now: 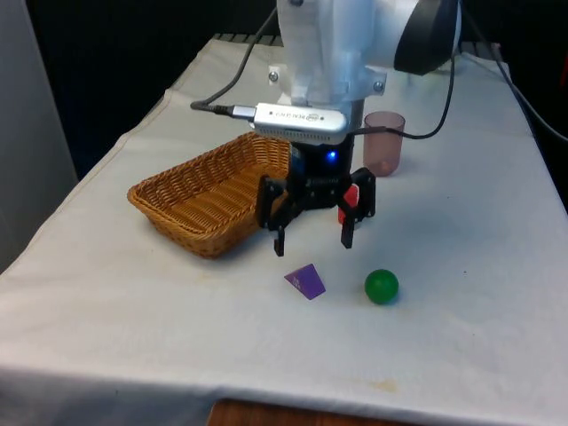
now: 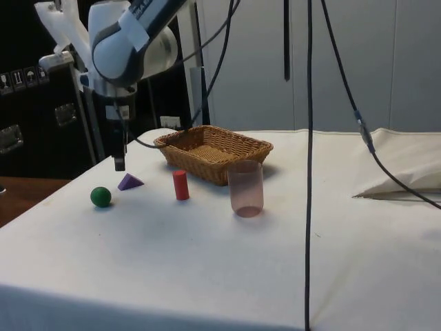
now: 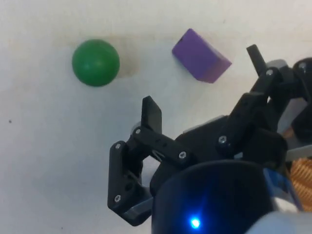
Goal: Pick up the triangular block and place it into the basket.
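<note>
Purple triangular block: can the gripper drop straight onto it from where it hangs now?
Probably yes. The open gripper hangs just above the purple triangular block, slightly behind it. The green ball lies apart beside it, so a short shift forward looks unobstructed.

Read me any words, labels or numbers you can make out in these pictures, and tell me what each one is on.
No text here reads clearly.
Small white signs on the dark cabinet in the side view: too small to read.
No lettering shows on the purple triangular block, green ball, red cylinder, pink cup, wicker basket or gripper.
</note>
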Tool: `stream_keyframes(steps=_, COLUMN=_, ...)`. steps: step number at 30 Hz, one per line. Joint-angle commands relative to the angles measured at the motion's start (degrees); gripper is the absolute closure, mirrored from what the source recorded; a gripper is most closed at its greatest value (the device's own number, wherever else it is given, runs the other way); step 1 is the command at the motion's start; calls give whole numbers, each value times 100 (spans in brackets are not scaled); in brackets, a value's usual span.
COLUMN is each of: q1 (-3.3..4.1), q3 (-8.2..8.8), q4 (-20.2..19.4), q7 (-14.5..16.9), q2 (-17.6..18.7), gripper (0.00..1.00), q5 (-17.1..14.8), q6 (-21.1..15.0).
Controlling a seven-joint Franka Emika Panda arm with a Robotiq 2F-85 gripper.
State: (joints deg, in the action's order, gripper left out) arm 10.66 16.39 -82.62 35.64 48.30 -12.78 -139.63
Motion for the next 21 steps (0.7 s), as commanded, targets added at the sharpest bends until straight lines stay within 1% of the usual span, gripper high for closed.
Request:
stream_keyframes(steps=1, q1=-6, q3=6, q4=40, q7=57, q2=46, gripper=0, q5=-57, q6=0)
stream_keyframes(steps=2, q1=-109, q3=-57, q4=160, q7=212, q2=160, gripper=0, q5=-172, q6=0)
stream_keyframes(steps=6, q1=-143, q3=-6, q4=327, q7=430, q2=315, gripper=0, q5=-453, q6=80)
stream_keyframes(steps=8, q1=-183, q3=29, q4=418, q7=584, q2=395, gripper=0, q5=-642, q6=178)
stream_keyframes(steps=9, q1=-183, q3=29, q4=418, q7=584, q2=395, gripper=0, q5=-642, q6=178)
stream_keyframes(steps=10, q1=-115, q3=80, q4=361, q7=533, q2=378, gripper=0, q5=-619, q6=80)
stream_keyframes(steps=11, q1=-189, q3=40, q4=441, q7=625, q2=418, gripper=0, q5=-688, q6=212)
stream_keyframes(steps=12, q1=-189, q3=74, q4=470, q7=688, q2=441, gripper=0, q5=-773, q6=252)
stream_keyframes(steps=14, q1=-183, q3=109, q4=487, q7=739, q2=458, gripper=0, q5=-837, q6=275)
stream_keyframes(steps=20, q1=-149, q3=138, q4=441, q7=745, q2=447, gripper=0, q5=-842, q6=241)
stream_keyframes(steps=21, q1=-160, q3=126, q4=453, q7=762, q2=464, gripper=0, q5=-854, q6=223)
